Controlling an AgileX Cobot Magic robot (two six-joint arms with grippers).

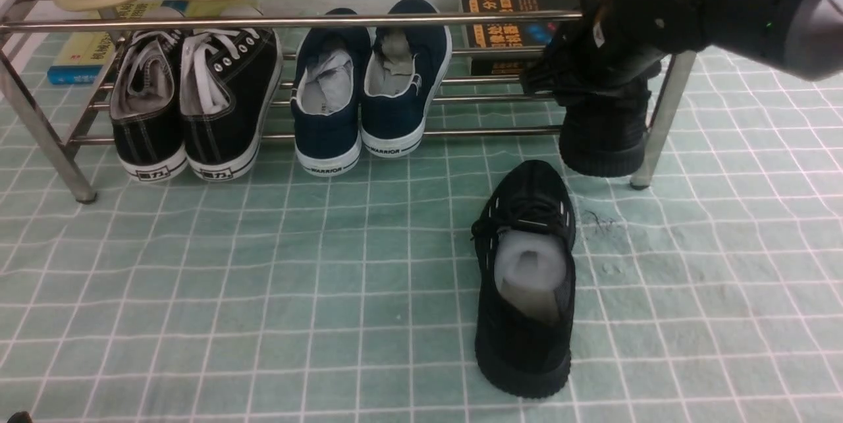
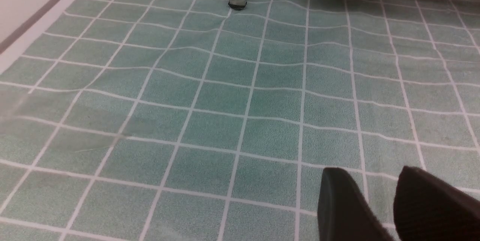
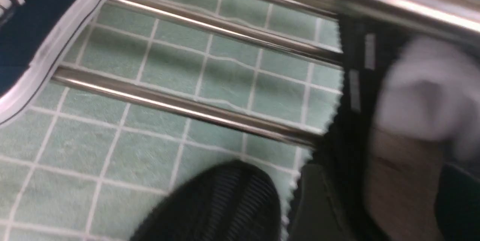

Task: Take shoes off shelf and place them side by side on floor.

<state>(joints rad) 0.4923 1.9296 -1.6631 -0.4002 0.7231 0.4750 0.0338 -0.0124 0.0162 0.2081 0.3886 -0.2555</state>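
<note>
— What takes the most place there?

— The pale green floor (image 1: 230, 278) with its white grid, slightly wrinkled. On it stands the silver shelf (image 1: 296, 20), and the right arm (image 1: 724, 1) reaches in over its right end.

— And where are the black shoes?

— They are apart. The first shoe (image 1: 527, 278) lies on the floor in front of the right part of the shelf, not touching it, with the toe toward the shelf and white paper inside. The second shoe (image 1: 602, 140) is on the lower tier, just beside the right front leg, its heel over the front tube.

— Does the right gripper hold it?

— The right gripper (image 1: 599, 90) is at the heel opening of that shoe, but the wrist view is blurred, so one cannot tell whether its jaws pinch the shoe. The left gripper (image 2: 369, 181) hangs low over bare floor, jaws spread, nothing between them
</note>
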